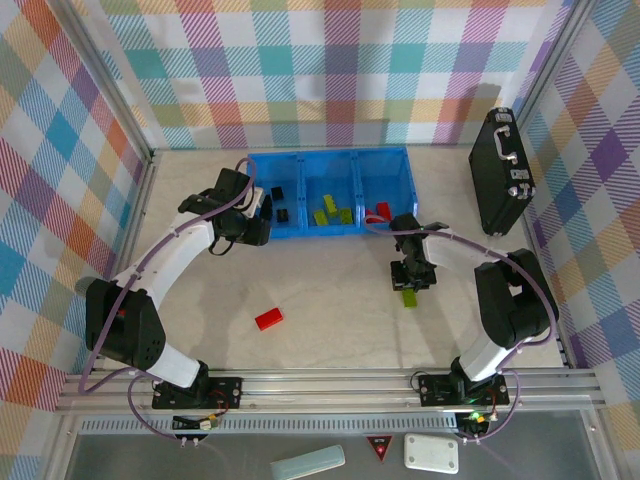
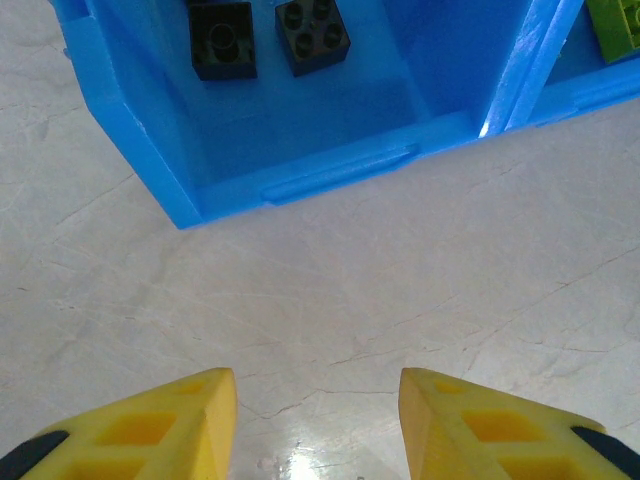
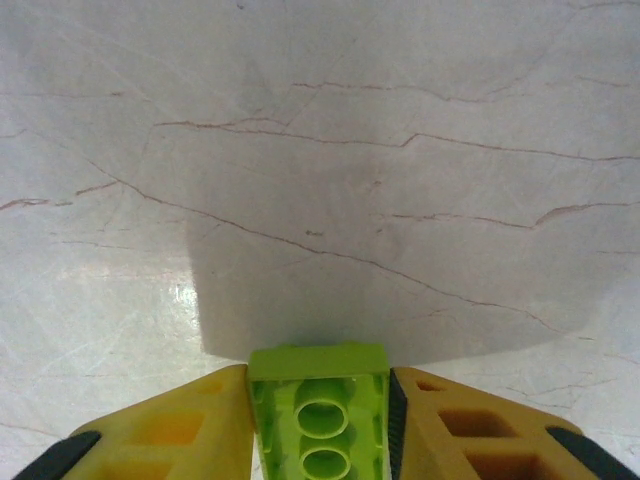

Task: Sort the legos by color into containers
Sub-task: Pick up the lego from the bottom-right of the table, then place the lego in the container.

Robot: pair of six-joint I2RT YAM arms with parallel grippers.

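Top view: a long bright-blue plastic tray (image 1: 340, 231) with three oblong compartments sits upper centre on the pale marbled tabletop (image 1: 330, 290).
- Left compartment: two small black square bricks (image 1: 276, 190).
- Middle compartment: three lime-green oblong bricks (image 1: 331, 204).
- Right compartment: two red bricks (image 1: 382, 210).

A loose red oblong plastic brick (image 1: 268, 319) lies alone on the table, lower centre-left, well apart from both arms. A black briefcase (image 1: 503, 170) stands at upper right, near the checked wall.

The left gripper (image 1: 256, 216) is at the tray's left end, just by its near wall. In the left wrist view the left gripper (image 2: 318, 425) is at the bottom edge. Its yellow fingers (image 2: 190, 425) are well apart with bare table between them and nothing held. The tray's left compartment is at the top of that view, with the two black bricks (image 2: 222, 40) inside. A bit of green brick (image 2: 615, 25) shows past the divider at upper right.

The right gripper (image 1: 411, 285) is centre-right, below the tray's right compartment and apart from it. A lime-green oblong plastic brick (image 1: 409, 298) is at its tips. In the right wrist view the right gripper (image 3: 318, 385) is at bottom centre, and the same brick (image 3: 320, 425) shows two round circles on its visible face. The yellow fingers (image 3: 180, 430) are closing on both of its long sides. Its shadow falls on the table ahead. Cannot tell whether the brick is lifted or resting on the table.
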